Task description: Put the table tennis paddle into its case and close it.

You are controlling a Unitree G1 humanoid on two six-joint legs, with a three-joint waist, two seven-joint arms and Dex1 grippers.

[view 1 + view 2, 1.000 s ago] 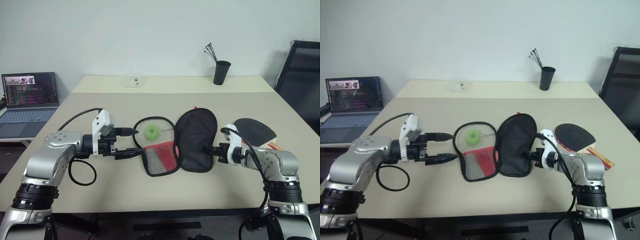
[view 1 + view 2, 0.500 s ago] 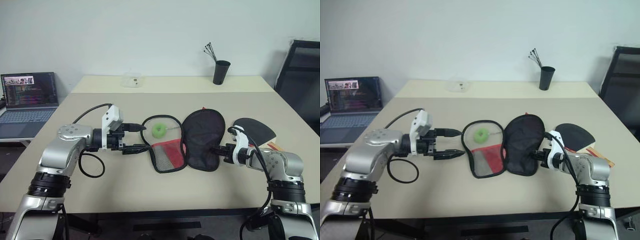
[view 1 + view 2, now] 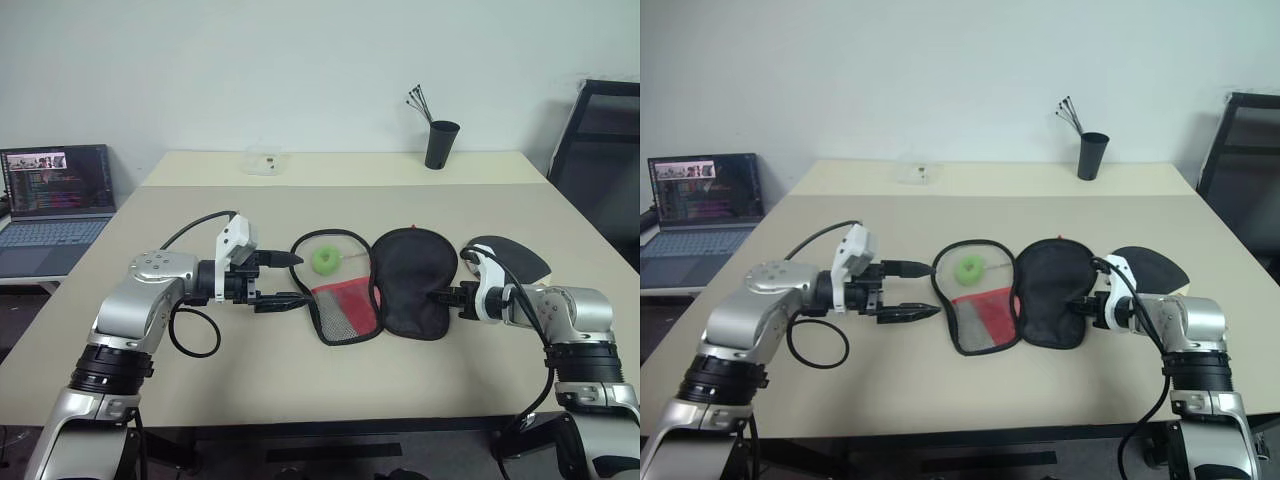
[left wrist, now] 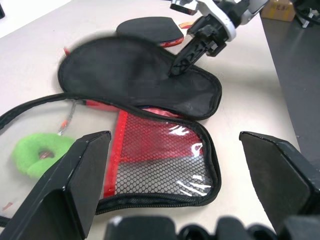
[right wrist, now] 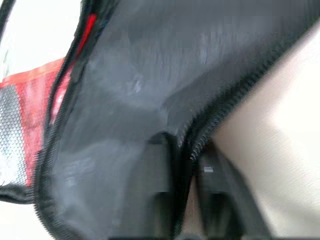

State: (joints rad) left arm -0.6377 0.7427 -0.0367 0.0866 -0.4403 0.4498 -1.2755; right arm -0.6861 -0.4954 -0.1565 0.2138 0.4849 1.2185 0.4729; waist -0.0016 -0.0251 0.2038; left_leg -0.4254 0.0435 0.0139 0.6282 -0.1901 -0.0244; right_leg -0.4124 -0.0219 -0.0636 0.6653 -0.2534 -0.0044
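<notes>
On the tan surface (image 3: 250,380) in front of you, the case (image 3: 385,290) lies unzipped and spread flat in two halves: the half with the red mesh pocket and a green tag (image 3: 325,262) sits toward your left, and the black half lies beside it toward your right. Your left hand (image 3: 288,278) hovers just beside the mesh half, its two black fingers spread wide and holding nothing. Your right hand (image 3: 440,296) is at the outer edge of the black half, and in the right wrist view its fingers (image 5: 160,200) stand close together astride the zipper edge of the fabric; you cannot tell whether they are pinching it. The table tennis paddle (image 3: 510,258) lies black face up just beyond your right hand, outside the case, partly hidden behind the wrist. Farther back, a black cup (image 3: 442,144) with sticks stands near the far edge, and a laptop (image 3: 58,192) sits open off to your left.
</notes>
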